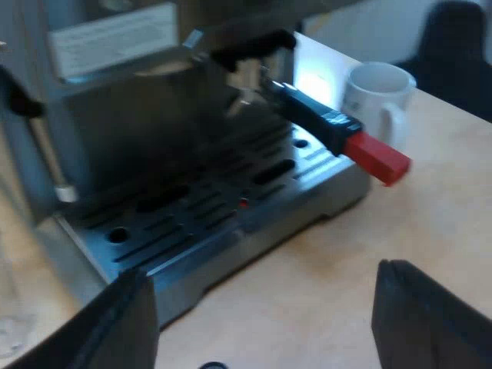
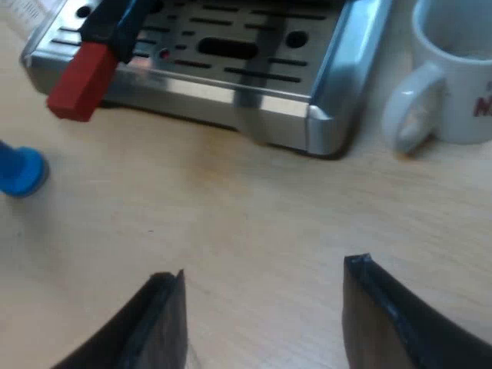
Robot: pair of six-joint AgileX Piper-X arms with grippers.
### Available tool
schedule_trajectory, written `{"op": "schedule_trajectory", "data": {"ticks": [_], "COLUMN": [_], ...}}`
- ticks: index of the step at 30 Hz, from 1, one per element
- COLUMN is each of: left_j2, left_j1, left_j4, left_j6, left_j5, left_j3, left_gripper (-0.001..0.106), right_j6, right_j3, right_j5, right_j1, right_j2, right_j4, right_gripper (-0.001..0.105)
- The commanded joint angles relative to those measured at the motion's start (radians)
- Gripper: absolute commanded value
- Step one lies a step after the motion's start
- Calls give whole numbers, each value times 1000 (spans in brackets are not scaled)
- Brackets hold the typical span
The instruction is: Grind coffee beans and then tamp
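Note:
The espresso machine (image 1: 154, 154) stands on a wooden table, its slotted drip tray (image 2: 231, 54) toward me. The metal holder is locked into the machine's front; its dark handle (image 1: 315, 119) juts out over the tray and ends in a red tip (image 1: 377, 157) (image 2: 81, 73). A blue tamper (image 2: 19, 171) stands on the table near that red tip. My left gripper (image 1: 261, 323) is open above bare table, short of the drip tray. My right gripper (image 2: 265, 323) is open too, over the table before the tray's corner. Both hold nothing.
A white mug (image 1: 377, 96) (image 2: 453, 77) stands beside the machine's drip tray, handle toward the table's open wood (image 2: 254, 215). A dark shape (image 1: 461, 54) lies beyond the table's edge past the mug.

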Motion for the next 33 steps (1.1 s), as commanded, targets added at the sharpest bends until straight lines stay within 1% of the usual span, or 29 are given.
{"op": "schedule_trajectory", "data": {"ticks": [1,3,6,8,9,11,12,14,15,17,18,20,21,23,26,27,29,30,33], "left_j2": [41,70,116,144,150,170,174,189,191,201,201,200,200,200,200,200,200,200,200], "left_j1": [-39,-55,-80,-96,-101,-116,-119,-129,-131,-131,-131,-131,-131,-131,-131,-131,-131,-131,-131], "left_j4": [-29,-32,-42,-77,-93,-144,-153,-201,-211,-232,-239,-269,-273,-304,-315,-315,-315,-315,-315], "left_j6": [7,18,18,18,18,18,18,18,18,18,18,18,18,18,18,18,18,18,18], "left_j5": [12,12,17,18,18,21,23,50,59,77,79,90,93,128,145,146,154,154,154], "left_j3": [-5,-5,-3,12,17,38,44,67,70,87,93,115,120,148,172,178,191,194,206], "left_gripper": [62,62,62,62,62,62,62,62,62,62,62,62,62,62,62,62,62,62,62], "right_j6": [-17,-17,8,38,46,81,87,149,166,213,221,266,273,322,359,364,380,385,419], "right_j3": [-12,-12,-12,-12,-12,-7,-5,13,19,44,51,81,89,120,154,161,193,200,225], "right_j5": [-12,2,76,135,148,229,249,318,339,416,434,553,577,667,800,816,896,910,966], "right_j1": [64,110,212,297,313,412,437,532,567,661,678,780,806,895,1002,1014,1077,1091,1139], "right_j2": [14,27,50,74,81,110,117,142,149,175,182,206,210,243,289,299,344,352,416], "right_j4": [-31,-55,-93,-118,-121,-140,-147,-184,-197,-244,-260,-335,-359,-453,-558,-580,-680,-705,-808], "right_gripper": [48,48,48,48,48,48,48,48,48,48,48,48,48,48,48,48,48,48,43]}}
